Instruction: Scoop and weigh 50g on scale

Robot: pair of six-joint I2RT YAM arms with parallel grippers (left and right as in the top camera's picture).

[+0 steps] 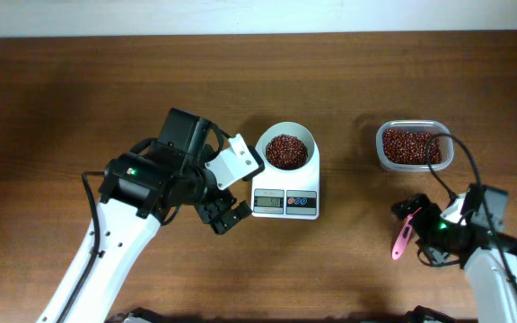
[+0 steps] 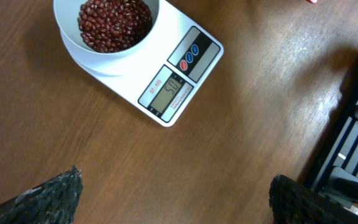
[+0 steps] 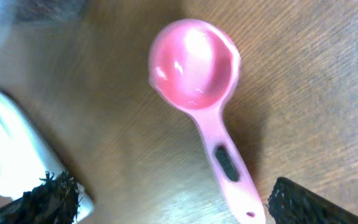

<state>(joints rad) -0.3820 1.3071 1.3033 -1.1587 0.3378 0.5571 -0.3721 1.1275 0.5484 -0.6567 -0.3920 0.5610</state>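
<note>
While the scale is placed near the middle of the brown wooden table, a round white bowl is set on its far end and is filled with red beans. Numbers are shown on the grey display, and they read about 50. The left gripper is held just beside the scale, on its left, with its fingers spread wide and holding nothing. A pink scoop is laid flat and empty on the table under the right gripper, whose fingers are spread wide and not closed on it. A clear tub of red beans is seen behind that gripper.
</note>
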